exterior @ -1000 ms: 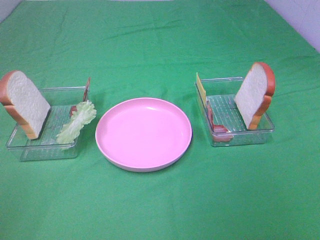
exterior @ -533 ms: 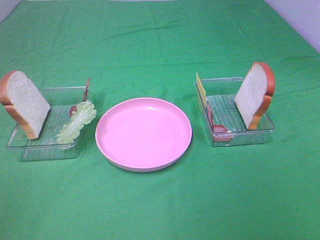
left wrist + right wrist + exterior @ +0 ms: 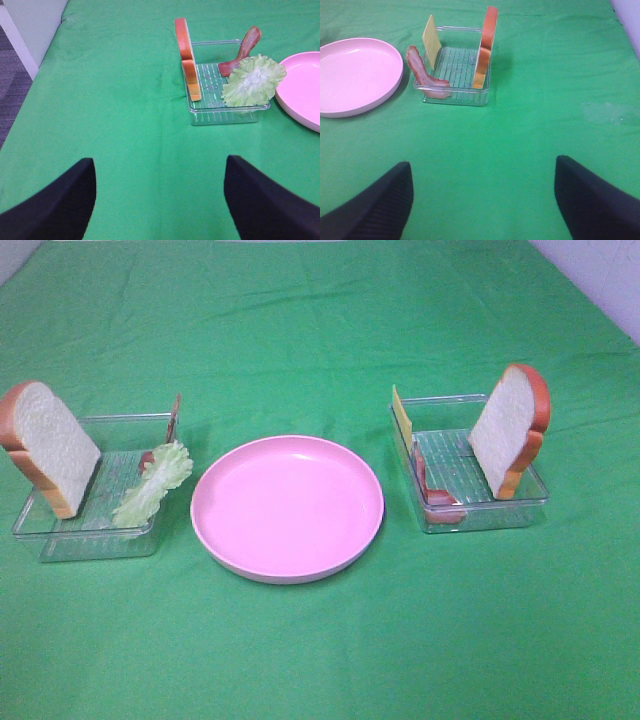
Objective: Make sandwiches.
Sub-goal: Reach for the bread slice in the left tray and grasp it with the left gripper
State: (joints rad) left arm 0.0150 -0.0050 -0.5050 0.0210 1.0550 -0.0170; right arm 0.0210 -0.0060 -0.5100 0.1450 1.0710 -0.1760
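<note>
We see no change: our left claw and right claw stand apart, empty, and the pink plate stays bare.

Against the green cloth, the left gripper shows only two fingers: matte black wedges with rounded upper edges. The right gripper has fingers of the same dark, rounded shape, their surface faintly ribbed.
</note>
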